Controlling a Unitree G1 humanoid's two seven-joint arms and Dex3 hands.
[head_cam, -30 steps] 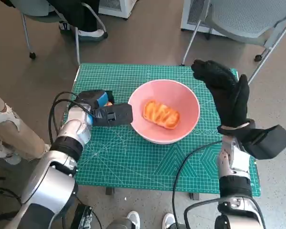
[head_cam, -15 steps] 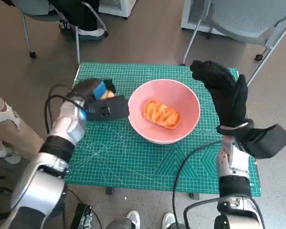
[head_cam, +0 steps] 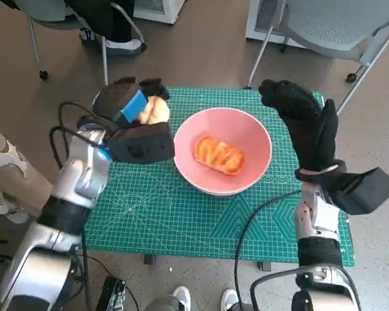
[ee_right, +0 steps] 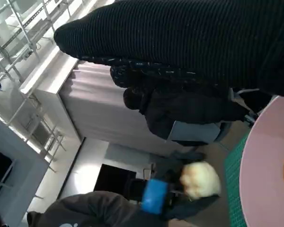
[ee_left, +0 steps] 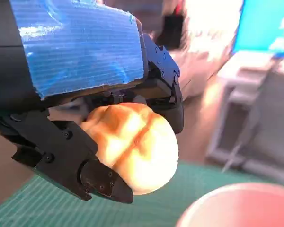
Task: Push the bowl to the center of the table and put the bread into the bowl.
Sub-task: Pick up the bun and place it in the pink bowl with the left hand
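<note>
Gripping a pale round bread roll [head_cam: 154, 110] between its black fingers [ee_left: 99, 177], the left robot hand [head_cam: 131, 111] hangs above the far left corner of the green cutting mat [head_cam: 162, 214] that covers the surface; the roll is clear of the mat — lifted, and just left of the pink bowl [head_cam: 223, 151]; the left wrist view shows the roll [ee_left: 135, 146] clamped under the blue-taped back, with the bowl's rim [ee_left: 236, 208] at the corner of the picture. Inside the bowl, near the middle of the surface, lies an orange-glazed piece of bread [head_cam: 219, 155]; the right robot hand [head_cam: 305, 126], in its black knitted glove, is held well above the surface, to the right of the bowl, fingers extended and holding nothing; a grey chair [head_cam: 337, 29] stands beyond the surface on the floor.
</note>
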